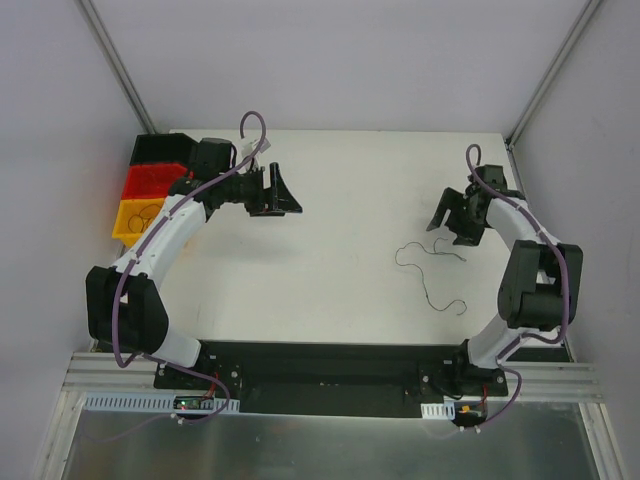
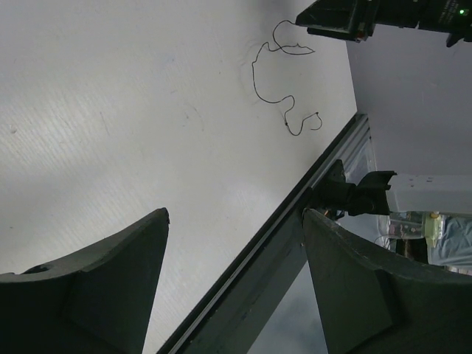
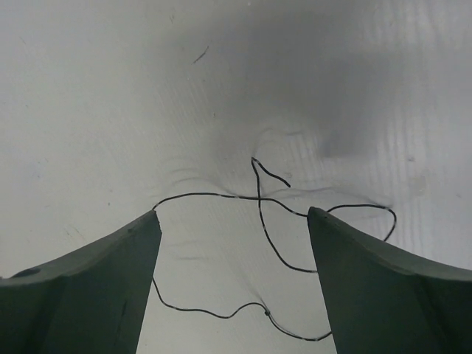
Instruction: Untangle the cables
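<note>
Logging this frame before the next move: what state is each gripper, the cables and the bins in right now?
left gripper: open, empty, far from the cables.
right gripper: open, empty, positioned over the cables.
cables: lying loose on the table, strands crossing, not gripped.
bins: black, red and yellow, in a row at the table's far left edge; contents too small to tell.

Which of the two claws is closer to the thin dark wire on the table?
The right claw: the wire lies just beneath it. The left claw is far across the table, near the coloured bins.
</note>
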`<state>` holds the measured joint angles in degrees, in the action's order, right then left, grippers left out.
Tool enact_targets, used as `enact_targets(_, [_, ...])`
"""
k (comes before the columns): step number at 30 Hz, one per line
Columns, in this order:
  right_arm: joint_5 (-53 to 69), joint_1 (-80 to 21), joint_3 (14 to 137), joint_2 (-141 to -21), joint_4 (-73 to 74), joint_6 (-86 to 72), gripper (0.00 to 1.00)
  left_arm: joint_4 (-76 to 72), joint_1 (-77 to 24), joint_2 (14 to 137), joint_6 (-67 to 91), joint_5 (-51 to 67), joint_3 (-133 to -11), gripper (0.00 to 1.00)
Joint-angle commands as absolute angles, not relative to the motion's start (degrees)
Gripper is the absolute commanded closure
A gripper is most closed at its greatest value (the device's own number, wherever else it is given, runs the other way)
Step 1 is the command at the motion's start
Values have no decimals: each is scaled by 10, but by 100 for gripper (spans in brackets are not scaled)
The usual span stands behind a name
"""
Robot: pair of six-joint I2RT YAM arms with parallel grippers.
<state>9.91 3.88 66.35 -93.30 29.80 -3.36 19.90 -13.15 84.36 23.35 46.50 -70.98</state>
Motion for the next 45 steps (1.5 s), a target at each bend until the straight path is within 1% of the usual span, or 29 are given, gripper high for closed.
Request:
enact_targets(1, [175, 41, 641, -957, 279, -27, 17, 185, -134, 840, 227, 490, -715, 28])
enact_targets(7, [262, 25, 516, -889, 204, -60, 18, 183, -134, 836, 234, 498, -715, 27])
enact_targets(9, [258, 8, 473, -857, 201, -62, 18, 178, -134, 833, 236, 501, -714, 27])
enact_targets(14, [205, -59, 415, -770, 215, -70, 18, 171, -134, 835, 243, 511, -710, 27])
enact_targets(16, [172, -85, 407, -736, 227, -68, 18, 165, -134, 834, 248, 515, -707, 27])
enact_targets(19, [135, -118, 411, -722, 249, -61, 17, 163, -134, 836, 247, 512, -704, 27])
enact_targets(22, [114, -148, 418, -736, 259, -60, 17, 163, -134, 838, 247, 513, -704, 27])
enact_targets(29, [4, -233, 459, -788, 288, -33, 18, 163, -134, 850, 246, 513, -702, 28])
enact_targets(31, [-57, -258, 477, -806, 308, -28, 22, 162, -134, 853, 247, 517, -702, 28])
enact_targets(33, [-89, -281, 491, -821, 326, -26, 30, 163, -134, 855, 244, 515, -702, 28])
enact_targets(35, [-109, -302, 501, -834, 335, -25, 40, 163, -134, 859, 244, 515, -702, 28])
enact_targets(37, [-113, -312, 507, -847, 336, -26, 55, 163, -134, 861, 244, 517, -701, 28])
enact_targets(38, [-106, -315, 509, -854, 332, -26, 60, 163, -134, 862, 243, 516, -701, 28])
enact_targets(39, [-99, -317, 511, -859, 330, -29, 63, 163, -134, 863, 243, 515, -701, 28])
enact_targets(41, [-95, -323, 512, -865, 324, -33, 61, 163, -134, 867, 243, 514, -700, 28])
enact_targets(42, [-98, -327, 513, -867, 322, -33, 57, 163, -134, 867, 243, 515, -700, 28])
enact_targets(43, [-100, -330, 515, -869, 320, -33, 51, 163, -134, 869, 243, 517, -701, 28])
enact_targets(45, [-97, -335, 517, -875, 316, -29, 50, 163, -134, 873, 243, 519, -700, 28])
